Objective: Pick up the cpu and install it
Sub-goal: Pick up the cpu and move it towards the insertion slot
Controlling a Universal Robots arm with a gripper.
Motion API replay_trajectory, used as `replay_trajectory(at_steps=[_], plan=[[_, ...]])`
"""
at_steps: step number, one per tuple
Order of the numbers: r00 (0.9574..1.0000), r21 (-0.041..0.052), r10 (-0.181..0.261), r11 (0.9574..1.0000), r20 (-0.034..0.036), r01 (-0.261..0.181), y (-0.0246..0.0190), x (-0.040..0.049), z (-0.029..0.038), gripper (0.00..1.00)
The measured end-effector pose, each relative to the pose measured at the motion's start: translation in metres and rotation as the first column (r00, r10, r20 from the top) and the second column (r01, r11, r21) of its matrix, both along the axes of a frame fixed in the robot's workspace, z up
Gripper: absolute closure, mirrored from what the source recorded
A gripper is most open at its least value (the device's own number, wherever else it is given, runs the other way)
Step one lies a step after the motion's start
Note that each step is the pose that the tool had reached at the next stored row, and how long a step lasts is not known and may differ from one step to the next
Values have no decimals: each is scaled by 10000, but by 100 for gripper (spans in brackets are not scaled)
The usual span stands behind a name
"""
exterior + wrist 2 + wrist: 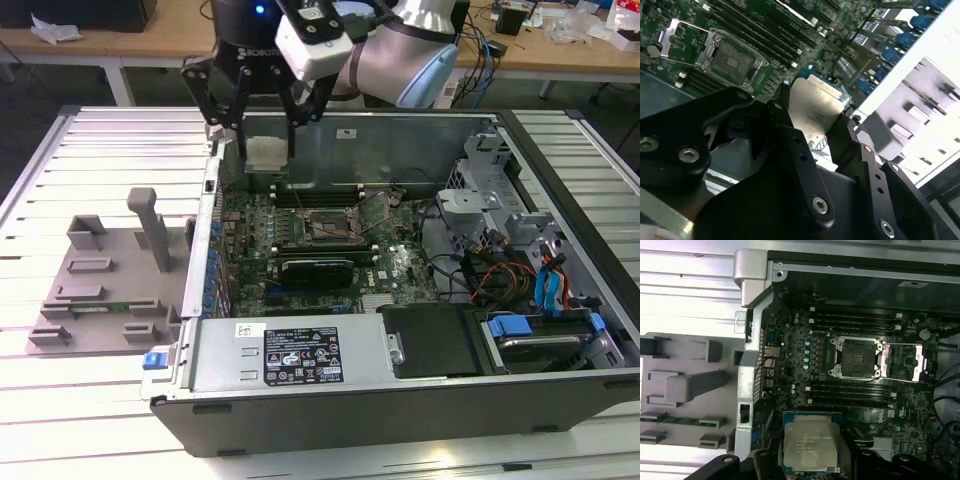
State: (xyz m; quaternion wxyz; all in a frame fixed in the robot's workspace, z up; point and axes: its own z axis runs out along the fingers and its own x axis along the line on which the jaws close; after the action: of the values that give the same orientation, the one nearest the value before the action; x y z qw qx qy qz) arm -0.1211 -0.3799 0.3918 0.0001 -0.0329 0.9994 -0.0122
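Observation:
My gripper (265,150) hangs above the back corner of the open computer case at the exterior view's left, shut on the cpu (266,152), a flat silver-grey square chip. Both wrist views show the cpu (815,112) (807,444) clamped by its edges between the black fingers (847,145), held in the air over the green motherboard (300,250). The dark socket (327,228) (856,358) (732,61) lies open and empty in the middle of the board, with its metal latch frame (905,362) swung aside. The cpu is some way off from the socket, toward the case wall.
A grey fixture tray (110,275) with upright posts sits on the slatted table outside the case at the exterior view's left. Inside the case are a black card (318,270), memory slots (855,320), a power supply (290,352), drive cages and cables (520,270).

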Motion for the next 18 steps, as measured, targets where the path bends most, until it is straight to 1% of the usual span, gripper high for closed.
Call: replay_trajectory(at_steps=[3, 6, 7, 9, 12, 15, 16, 18], plan=[[10000, 0, 1, 10000, -13, -1, 34, 180, -60, 46], [10000, 0, 0, 10000, -22, 0, 68, 331, -112, 46], [10000, -1, 2, 10000, -25, -2, 85, 402, -135, 46], [10000, 0, 1, 10000, -26, -1, 102, 489, -167, 46], [10000, 0, 1, 10000, -28, -1, 114, 558, -190, 46], [10000, 0, 1, 10000, -35, -1, 140, 633, -228, 46], [10000, 0, 2, 10000, -41, -2, 167, 682, -258, 46], [10000, 0, 1, 10000, -48, -1, 213, 750, -303, 46]])
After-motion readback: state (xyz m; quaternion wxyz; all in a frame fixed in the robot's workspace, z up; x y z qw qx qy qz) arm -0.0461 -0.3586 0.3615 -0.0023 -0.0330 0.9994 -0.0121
